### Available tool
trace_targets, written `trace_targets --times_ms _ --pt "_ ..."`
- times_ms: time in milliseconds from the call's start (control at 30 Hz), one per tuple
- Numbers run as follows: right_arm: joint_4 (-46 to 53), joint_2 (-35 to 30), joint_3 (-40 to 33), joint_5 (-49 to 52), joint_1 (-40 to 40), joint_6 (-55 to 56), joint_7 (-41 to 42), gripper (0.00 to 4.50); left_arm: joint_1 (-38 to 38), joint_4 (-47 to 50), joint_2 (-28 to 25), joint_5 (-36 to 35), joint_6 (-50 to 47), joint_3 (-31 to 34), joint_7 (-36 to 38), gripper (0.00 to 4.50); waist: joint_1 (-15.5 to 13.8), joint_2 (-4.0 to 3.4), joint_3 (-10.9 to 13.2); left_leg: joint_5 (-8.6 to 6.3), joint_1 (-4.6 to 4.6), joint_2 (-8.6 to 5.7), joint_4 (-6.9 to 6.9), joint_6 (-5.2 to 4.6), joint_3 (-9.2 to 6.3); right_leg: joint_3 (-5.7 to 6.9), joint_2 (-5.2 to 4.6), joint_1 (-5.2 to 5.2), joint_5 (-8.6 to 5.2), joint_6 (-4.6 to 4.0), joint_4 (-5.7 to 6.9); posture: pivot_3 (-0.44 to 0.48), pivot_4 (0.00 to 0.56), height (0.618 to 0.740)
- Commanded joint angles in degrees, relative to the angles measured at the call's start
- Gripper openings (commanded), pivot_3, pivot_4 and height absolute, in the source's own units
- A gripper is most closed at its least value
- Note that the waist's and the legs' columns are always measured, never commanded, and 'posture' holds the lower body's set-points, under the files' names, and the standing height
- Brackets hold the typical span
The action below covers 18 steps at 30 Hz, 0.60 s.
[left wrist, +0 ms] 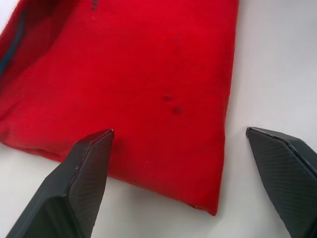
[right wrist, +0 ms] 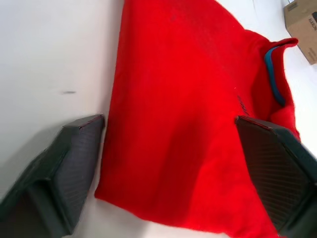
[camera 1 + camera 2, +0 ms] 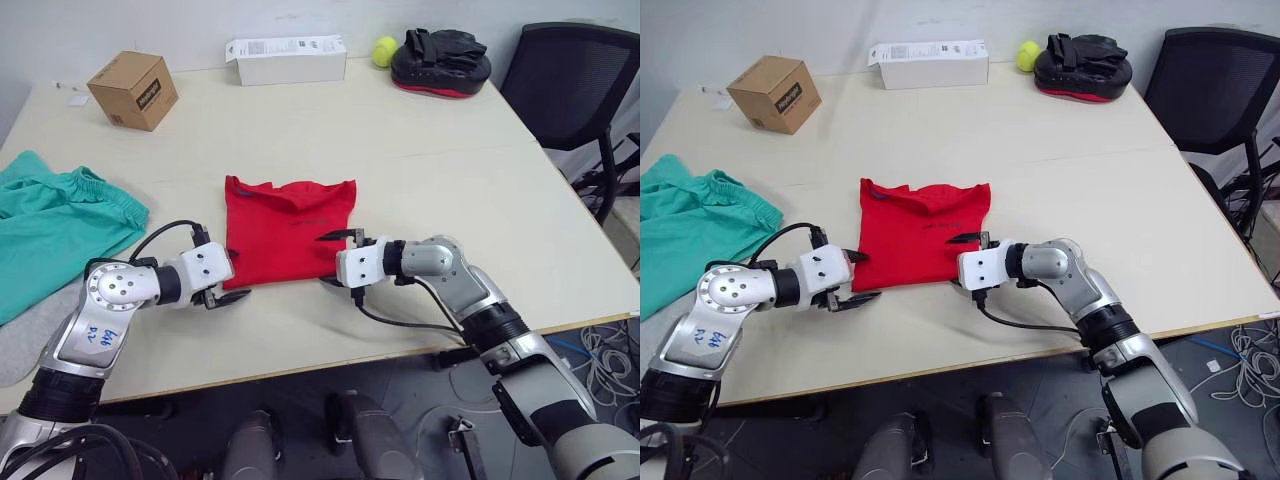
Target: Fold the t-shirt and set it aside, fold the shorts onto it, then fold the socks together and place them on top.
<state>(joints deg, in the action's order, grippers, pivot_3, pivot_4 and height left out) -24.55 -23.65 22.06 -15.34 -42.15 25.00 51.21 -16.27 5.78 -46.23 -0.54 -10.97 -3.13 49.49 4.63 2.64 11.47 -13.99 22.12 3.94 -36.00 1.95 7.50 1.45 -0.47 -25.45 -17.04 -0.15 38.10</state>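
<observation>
One table (image 3: 300,130) as landmark. On it: one t-shirt (image 3: 285,235), centre; one shorts (image 3: 50,225), left edge; one brown box (image 3: 133,90), far left; one white box (image 3: 287,60), far centre; one ball (image 3: 384,51); one black pad (image 3: 440,62), far right. One chair (image 3: 575,85) beside right edge.

Sitting at the far left of the pale table (image 3: 420,120): a brown cardboard box (image 3: 133,90). Lying along the far edge, mid-table: a long white carton (image 3: 286,60). Resting just right of it: a yellow-green tennis ball (image 3: 384,50), touching or nearly touching a black padded mitt with red trim (image 3: 440,62). Standing off the far right corner: a black office chair (image 3: 580,90). Trailing on the floor, near right: loose cables (image 3: 605,355).
</observation>
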Motion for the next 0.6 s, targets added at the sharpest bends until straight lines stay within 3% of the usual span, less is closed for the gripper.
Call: trace_targets --times_ms 33,133,367,400,600 --pt "-2.5 0.2 0.1 -0.8 -1.0 1.5 -1.7 2.85 -0.4 -0.9 0.5 1.1 0.5 -0.3 -1.1 3.01 0.0 0.02 0.0 -0.01 -0.01 -0.02 0.0 -0.06 0.01 -0.02 -0.01 0.01 0.02 0.04 0.0 0.0 0.15 0.74" --pt "-2.3 -0.9 0.4 0.7 -0.3 2.0 0.8 2.22 -0.1 -0.9 1.0 0.0 -0.3 -0.5 0.0 2.35 -0.1 0.03 0.0 0.01 -0.02 -0.05 -0.01 -0.2 0.0 -0.06 -0.02 0.01 0.07 0.05 0.03 0.0 0.15 0.74" --pt "8.5 -6.0 -0.4 9.0 5.7 -2.2 11.7 0.01 8.8 10.1 -2.7 -5.4 -4.4 2.0 5.6 0.3 0.0 0.03 0.0 -0.01 -0.02 -0.01 0.04 -0.06 0.02 -0.12 0.0 0.01 0.03 0.1 -0.01 0.0 0.15 0.74" --pt "9.2 -6.4 -0.5 9.2 6.2 -2.5 11.9 0.0 9.6 10.8 -3.0 -5.5 -4.6 2.4 5.4 0.04 0.1 0.03 0.0 -0.01 -0.02 -0.01 0.03 -0.06 0.03 -0.12 0.0 0.01 0.03 0.11 -0.01 0.0 0.15 0.74" --pt "11.3 -7.3 -1.0 9.9 8.0 -2.9 11.9 0.0 12.5 13.4 -2.1 -7.3 -7.0 4.6 3.3 0.04 0.0 0.03 0.0 -0.07 -0.05 -0.05 0.0 -0.28 0.0 -0.14 0.0 0.01 0.04 0.09 0.04 0.0 0.15 0.74"
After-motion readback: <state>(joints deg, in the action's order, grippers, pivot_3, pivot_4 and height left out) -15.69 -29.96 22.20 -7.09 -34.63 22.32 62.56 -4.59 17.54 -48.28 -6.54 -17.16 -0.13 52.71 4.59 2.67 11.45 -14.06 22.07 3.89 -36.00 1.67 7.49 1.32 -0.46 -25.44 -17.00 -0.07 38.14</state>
